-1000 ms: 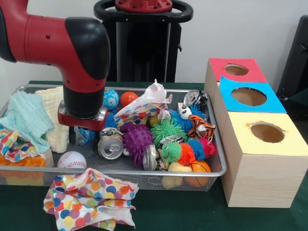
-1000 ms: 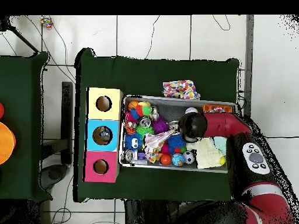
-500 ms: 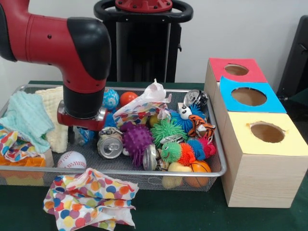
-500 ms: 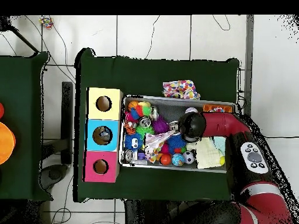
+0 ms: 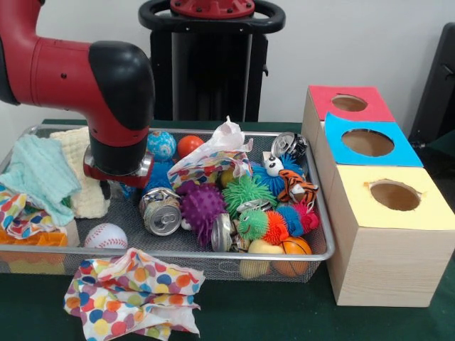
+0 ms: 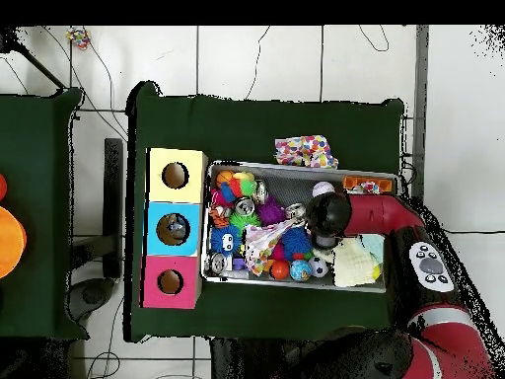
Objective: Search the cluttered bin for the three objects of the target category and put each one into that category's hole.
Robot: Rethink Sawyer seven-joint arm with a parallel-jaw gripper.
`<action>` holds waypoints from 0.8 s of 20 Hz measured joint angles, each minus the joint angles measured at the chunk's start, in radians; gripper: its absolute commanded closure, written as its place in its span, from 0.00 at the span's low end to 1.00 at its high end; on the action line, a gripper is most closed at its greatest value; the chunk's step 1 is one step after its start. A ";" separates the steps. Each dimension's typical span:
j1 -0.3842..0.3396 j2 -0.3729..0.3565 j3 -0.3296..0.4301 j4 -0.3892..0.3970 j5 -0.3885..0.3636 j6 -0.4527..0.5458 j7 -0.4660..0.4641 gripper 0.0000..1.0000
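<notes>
The red and black arm (image 5: pixel 78 78) reaches down into the left half of the wire bin (image 5: pixel 323 234), and its wrist hides the claw (image 5: pixel 117 186) so well that I cannot tell whether it is released or clenched on anything. Just beside the wrist, to the right in the front view, a crushed silver can (image 5: pixel 162 215) lies on its side on the mesh, touching a purple spiky ball (image 5: pixel 204 206). A second can (image 5: pixel 221 232) leans against that ball's other side, and a third can (image 5: pixel 287 145) sits at the far right corner of the bin, near the boxes. A baseball (image 5: pixel 106 236) rests near the front rim, below the wrist. A mint green cloth (image 5: pixel 39 174) and a pale yellow cloth (image 5: pixel 79 177) fill the left end. A crumpled dotted bag (image 5: pixel 210 165) lies in the middle, with a green fuzzy ball (image 5: pixel 247 190) and a toy tiger (image 5: pixel 297 186) to its right. Outside the bin, a dotted cloth (image 5: pixel 131 295) lies on the green table (image 5: pixel 270 312) in front. To the right stand three boxes with round holes: a red box (image 5: pixel 348 104), a blue box (image 5: pixel 367 143) and a yellow box (image 5: pixel 394 195). From overhead, the arm's black joint (image 6: pixel 326 213) sits over the middle of the bin.
</notes>
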State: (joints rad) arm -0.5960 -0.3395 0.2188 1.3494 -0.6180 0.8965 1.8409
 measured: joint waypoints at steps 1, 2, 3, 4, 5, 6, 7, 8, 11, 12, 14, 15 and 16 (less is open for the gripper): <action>0.002 0.003 0.000 -0.006 0.000 0.017 0.000 0.00; 0.005 0.010 0.000 -0.019 0.000 0.050 0.000 0.00; 0.006 0.014 0.000 -0.028 0.001 0.065 0.000 0.00; 0.007 0.015 0.000 -0.031 0.001 0.071 0.000 0.00; 0.008 0.017 0.000 -0.035 0.001 0.076 0.000 0.00; 0.008 0.020 0.000 -0.040 0.002 0.083 0.000 0.00; 0.009 0.026 0.000 -0.047 0.002 0.089 0.000 0.00; 0.009 0.030 0.000 -0.051 0.002 0.090 0.000 0.00; 0.008 0.036 0.000 -0.056 0.002 0.090 0.000 0.00; 0.008 0.040 0.000 -0.058 0.002 0.090 0.000 0.00; 0.005 0.043 0.001 -0.061 0.004 0.090 0.000 0.00; 0.004 0.044 0.001 -0.061 0.006 0.090 0.000 0.00; 0.002 0.044 0.001 -0.061 0.009 0.090 0.000 0.00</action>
State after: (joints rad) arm -0.5941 -0.2955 0.2201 1.2882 -0.6087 0.9867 1.8409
